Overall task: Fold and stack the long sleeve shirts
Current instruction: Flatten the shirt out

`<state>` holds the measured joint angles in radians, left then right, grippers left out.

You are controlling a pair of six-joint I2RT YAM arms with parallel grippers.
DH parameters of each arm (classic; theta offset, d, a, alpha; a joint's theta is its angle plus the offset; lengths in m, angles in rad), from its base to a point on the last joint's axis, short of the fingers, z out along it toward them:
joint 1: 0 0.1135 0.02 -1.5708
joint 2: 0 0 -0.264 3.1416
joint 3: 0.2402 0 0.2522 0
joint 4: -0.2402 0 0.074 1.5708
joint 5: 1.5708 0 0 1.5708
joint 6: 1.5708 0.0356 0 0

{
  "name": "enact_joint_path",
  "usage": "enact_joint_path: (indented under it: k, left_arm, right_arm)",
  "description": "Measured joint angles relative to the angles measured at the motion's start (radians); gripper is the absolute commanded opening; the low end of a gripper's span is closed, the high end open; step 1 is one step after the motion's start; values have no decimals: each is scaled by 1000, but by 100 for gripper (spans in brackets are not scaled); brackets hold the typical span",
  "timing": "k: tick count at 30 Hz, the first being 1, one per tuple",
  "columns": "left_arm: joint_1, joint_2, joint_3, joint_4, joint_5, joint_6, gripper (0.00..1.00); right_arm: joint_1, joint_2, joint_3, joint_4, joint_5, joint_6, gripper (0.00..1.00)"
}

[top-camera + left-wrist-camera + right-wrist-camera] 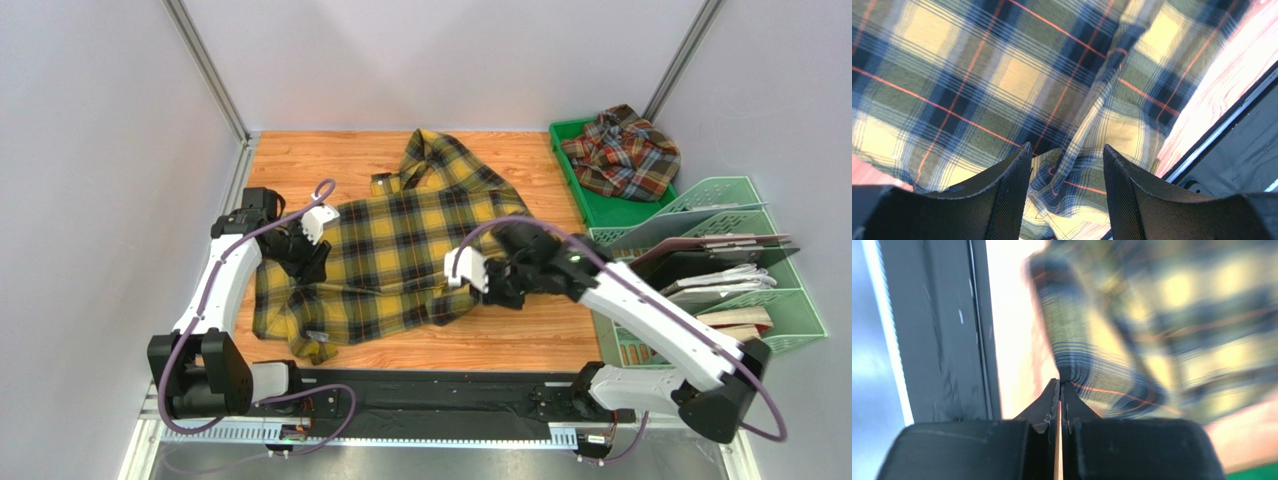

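The yellow and black check long sleeve shirt [400, 250] lies spread and rumpled on the wooden table [520, 330]. My left gripper [305, 270] stands open over the shirt's left part. In the left wrist view a raised fold of the shirt [1002, 75] runs between the parted fingers of that gripper [1067, 155]. My right gripper [478, 297] is at the shirt's near right corner. In the right wrist view that gripper [1060, 384] is shut, pinching an edge of the blurred plaid cloth [1112, 340] at its tips. The rust-red shirt [625, 155] lies crumpled at the back right.
The red shirt rests in a green tray [600, 205]. A green file rack [790, 300] with books and folders stands along the right side. Grey walls close in the left, back and right. A black rail [430, 395] runs along the near edge.
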<state>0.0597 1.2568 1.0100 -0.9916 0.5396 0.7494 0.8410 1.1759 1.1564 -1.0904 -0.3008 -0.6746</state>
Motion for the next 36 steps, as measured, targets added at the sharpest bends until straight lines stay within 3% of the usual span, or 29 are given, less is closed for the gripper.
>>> enact_joint_path:
  k: [3, 6, 7, 10, 13, 16, 19, 26, 31, 36]
  left_arm:
    - [10, 11, 35, -6, 0, -3, 60]
    - [18, 43, 75, 3, 0, -15, 60]
    - [19, 57, 85, 9, 0, -23, 60]
    - [21, 110, 117, 26, 6, -57, 61]
    - [21, 151, 145, 42, 34, -85, 61]
    - [0, 149, 162, 51, 65, -98, 61]
    - [-81, 129, 162, 74, 67, -90, 62]
    - [-662, 71, 56, 251, 57, -25, 64]
    - [-862, 164, 11, 402, 38, 43, 69]
    - [-973, 290, 23, 537, 13, 58, 70]
  right_arm:
    - [-54, -9, 248, -60, -97, -21, 0]
    - [-221, 77, 382, -118, -177, -44, 2]
    - [-288, 142, 426, -129, -194, -49, 4]
    - [-436, 453, 634, -157, -221, -39, 21]
    - [-500, 762, 760, -138, -226, -3, 22]
    - [-543, 937, 745, -161, -217, 55, 29]
    - [-582, 968, 684, -200, -225, 123, 38]
    - [-675, 784, 432, -226, -298, 182, 42]
    - [-691, 666, 249, -251, -321, 193, 42]
    - [-682, 649, 132, -242, -303, 220, 41]
